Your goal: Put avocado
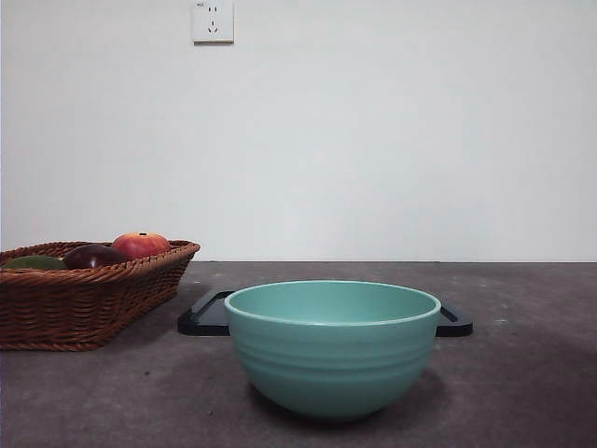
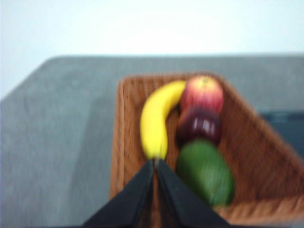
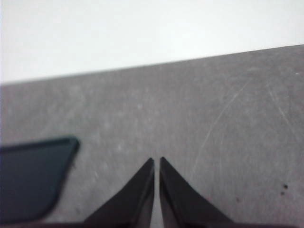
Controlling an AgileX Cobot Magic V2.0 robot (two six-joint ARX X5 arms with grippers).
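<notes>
Front view: grey table [image 1: 522, 373], white wall [image 1: 392, 131]; both tools closed, empty.

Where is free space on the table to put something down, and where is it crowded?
The grey table is bare beside the teal ceramic bowl, on the side away from the brown wicker basket, where the right gripper hovers. The basket is crowded: yellow banana, red apple, dark purple fruit, green avocado.

Woven wicker basket [image 1: 84, 303], glossy glazed bowl [image 1: 332, 345], matt grey table [image 1: 522, 373].
</notes>
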